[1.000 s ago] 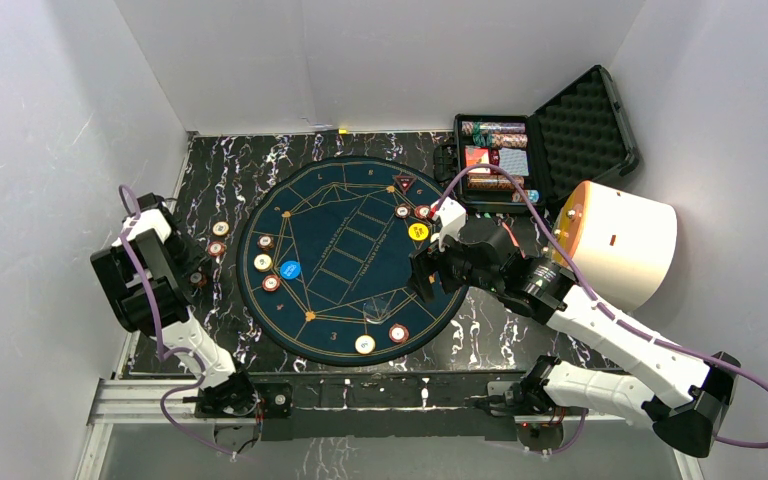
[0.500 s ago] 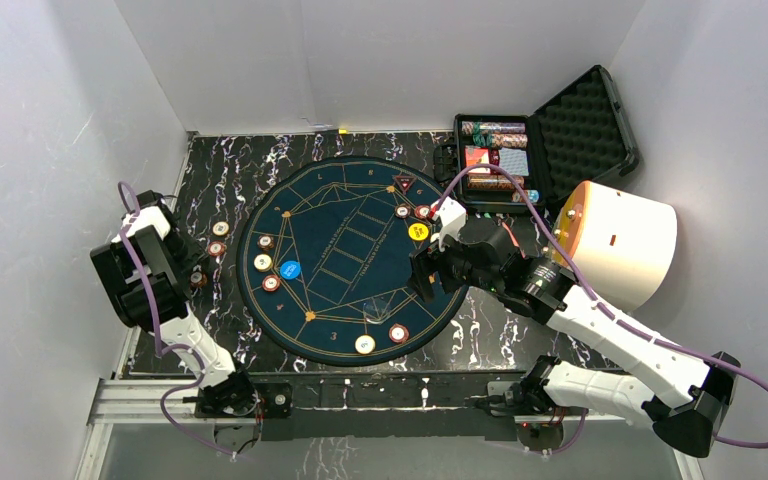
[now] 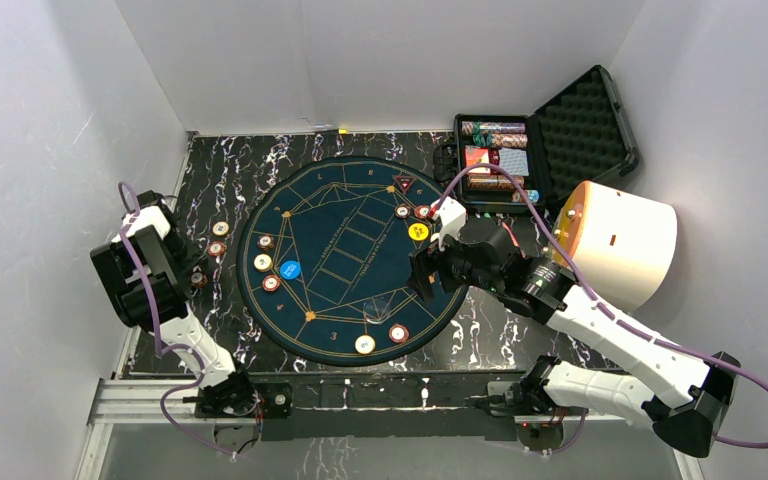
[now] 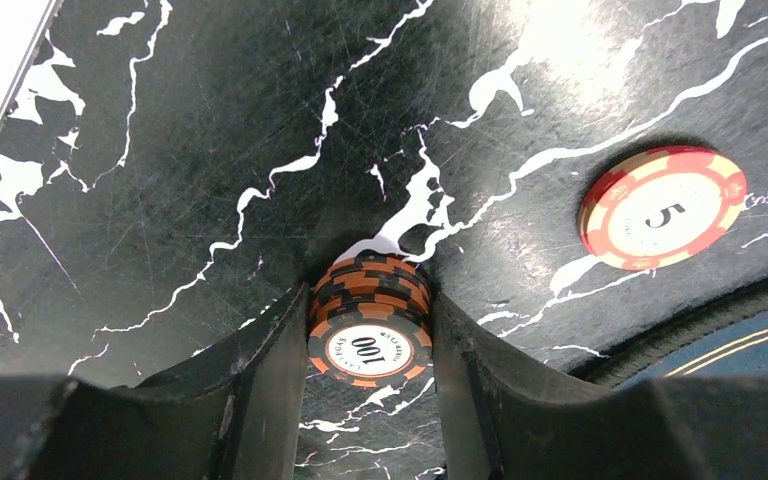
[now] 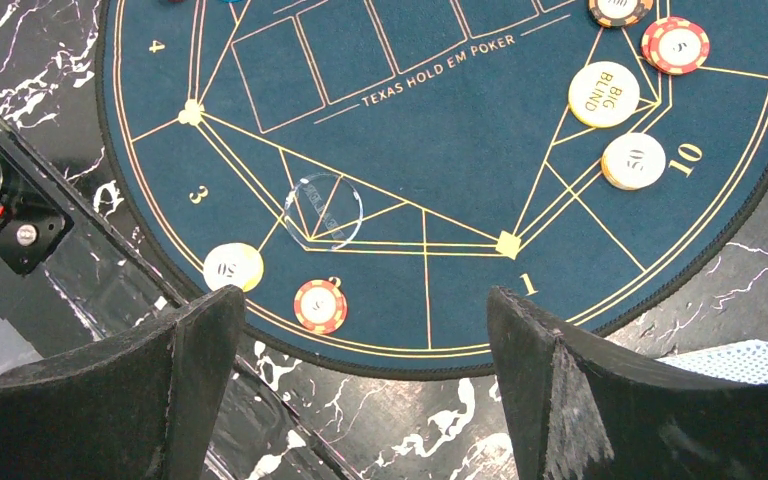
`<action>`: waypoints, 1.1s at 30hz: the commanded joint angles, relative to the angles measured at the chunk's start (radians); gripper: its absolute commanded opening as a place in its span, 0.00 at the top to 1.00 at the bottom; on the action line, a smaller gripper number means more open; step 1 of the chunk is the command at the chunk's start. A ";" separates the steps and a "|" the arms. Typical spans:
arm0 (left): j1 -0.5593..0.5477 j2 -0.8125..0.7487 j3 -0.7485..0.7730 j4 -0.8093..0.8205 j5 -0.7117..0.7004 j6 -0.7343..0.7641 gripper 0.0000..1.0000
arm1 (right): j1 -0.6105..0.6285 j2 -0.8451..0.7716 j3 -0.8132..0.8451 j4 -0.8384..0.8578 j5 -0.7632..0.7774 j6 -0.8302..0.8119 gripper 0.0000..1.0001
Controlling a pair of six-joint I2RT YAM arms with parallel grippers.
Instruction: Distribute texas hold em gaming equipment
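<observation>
A short stack of orange-and-black "100" poker chips (image 4: 370,320) stands on the black marble table, just left of the round blue poker mat (image 3: 345,255). My left gripper (image 4: 368,300) is shut on it, one finger pressed to each side. A red "5" chip (image 4: 663,207) lies flat to the right of it. My right gripper (image 5: 365,300) hangs open over the mat's near-right edge with nothing between its fingers. On the mat lie a blue disc (image 3: 289,269), a yellow "big blind" disc (image 5: 603,94), a clear disc (image 5: 322,211) and several chips.
An open black case (image 3: 540,140) with chip rows and cards stands at the back right. A big white cylinder (image 3: 620,240) lies in front of it. A blue-backed card (image 5: 735,360) lies on the table beside the right finger. White walls enclose the table.
My left gripper's jaws have narrowed onto the chip stack. Both arms stay where they were.
</observation>
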 commanded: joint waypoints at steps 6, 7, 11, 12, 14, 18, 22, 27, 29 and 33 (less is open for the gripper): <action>0.004 -0.078 0.067 -0.095 0.009 -0.002 0.94 | 0.009 -0.007 -0.002 0.056 0.014 -0.006 0.02; 0.004 -0.086 0.070 -0.100 0.010 -0.002 0.94 | 0.009 -0.007 -0.001 0.057 0.014 -0.006 0.02; 0.002 -0.119 0.085 -0.130 0.025 -0.004 0.96 | 0.011 -0.009 0.003 0.054 0.014 -0.006 0.02; -0.004 -0.138 0.083 -0.138 0.031 -0.008 0.96 | 0.010 -0.010 0.005 0.051 0.016 -0.006 0.02; -0.040 -0.176 0.068 -0.157 0.028 -0.017 0.96 | 0.010 -0.008 0.013 0.047 0.021 -0.008 0.02; -0.214 -0.241 0.032 -0.215 0.004 -0.066 0.96 | 0.010 -0.004 0.035 0.030 0.050 -0.013 0.02; -0.409 -0.324 -0.032 -0.238 -0.004 -0.152 0.96 | 0.011 -0.006 0.050 0.016 0.078 -0.018 0.02; -0.737 -0.387 -0.114 -0.241 -0.009 -0.348 0.96 | 0.010 -0.002 0.059 -0.013 0.130 -0.017 0.02; -0.889 -0.372 -0.103 -0.238 -0.037 -0.421 0.96 | 0.010 -0.003 0.065 -0.021 0.147 -0.013 0.02; -1.144 -0.266 -0.041 -0.240 -0.103 -0.512 0.96 | 0.011 -0.002 0.092 -0.042 0.179 -0.004 0.01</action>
